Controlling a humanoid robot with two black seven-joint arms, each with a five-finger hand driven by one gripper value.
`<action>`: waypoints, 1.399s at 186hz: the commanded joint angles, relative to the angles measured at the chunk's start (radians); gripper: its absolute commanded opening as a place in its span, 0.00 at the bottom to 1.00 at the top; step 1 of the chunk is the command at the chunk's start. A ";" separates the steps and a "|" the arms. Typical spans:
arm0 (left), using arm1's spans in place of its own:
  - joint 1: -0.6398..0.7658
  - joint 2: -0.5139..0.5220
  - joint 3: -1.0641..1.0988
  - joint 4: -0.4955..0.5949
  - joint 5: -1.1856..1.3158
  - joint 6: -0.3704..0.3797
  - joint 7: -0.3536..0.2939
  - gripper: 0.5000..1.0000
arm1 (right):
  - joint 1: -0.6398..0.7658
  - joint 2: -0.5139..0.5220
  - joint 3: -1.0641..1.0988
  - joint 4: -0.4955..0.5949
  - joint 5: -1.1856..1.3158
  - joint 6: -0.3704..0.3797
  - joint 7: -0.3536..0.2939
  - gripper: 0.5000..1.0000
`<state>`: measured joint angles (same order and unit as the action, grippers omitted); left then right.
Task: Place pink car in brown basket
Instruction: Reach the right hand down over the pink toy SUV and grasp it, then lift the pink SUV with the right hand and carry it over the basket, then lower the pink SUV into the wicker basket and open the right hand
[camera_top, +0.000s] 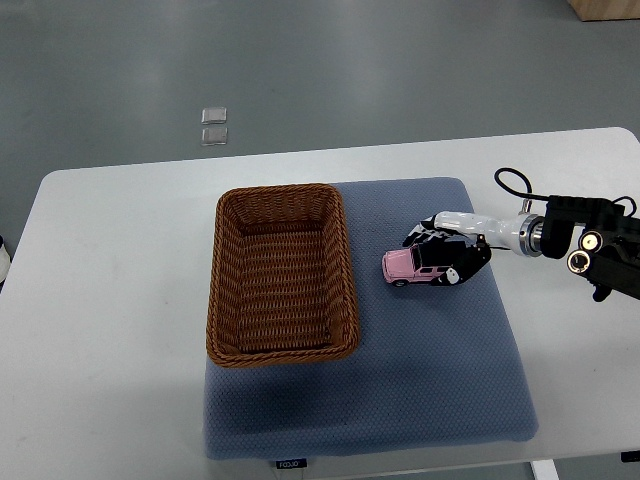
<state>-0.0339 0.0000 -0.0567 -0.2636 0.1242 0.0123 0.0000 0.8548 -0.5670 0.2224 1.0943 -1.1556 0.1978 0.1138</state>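
Note:
A small pink car (408, 266) lies on the blue-grey mat (400, 390), a little to the right of the brown wicker basket (222, 300). The basket is empty and rectangular. My right hand (450, 250) reaches in from the right edge and its black and white fingers (462, 262) curl over the car's rear half. The car still rests on the mat. My left arm does not show.
The mat lies on a white table (110, 300). Two small clear squares (214, 125) sit on the grey floor beyond the table's far edge. A black cable (510, 180) loops above my right wrist.

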 joint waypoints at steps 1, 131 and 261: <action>0.000 0.000 0.000 0.001 0.000 0.000 0.000 1.00 | -0.007 0.009 -0.002 -0.019 -0.001 0.000 0.000 0.45; -0.001 0.000 0.001 0.000 0.000 0.000 0.000 1.00 | 0.244 -0.162 0.064 0.056 0.082 0.141 0.001 0.00; 0.000 0.000 0.003 -0.008 0.000 0.000 0.000 1.00 | 0.343 0.371 -0.044 -0.195 0.085 0.107 -0.013 0.00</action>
<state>-0.0345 0.0000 -0.0536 -0.2713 0.1243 0.0123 0.0000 1.2071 -0.2541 0.1794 0.9311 -1.0711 0.3175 0.1004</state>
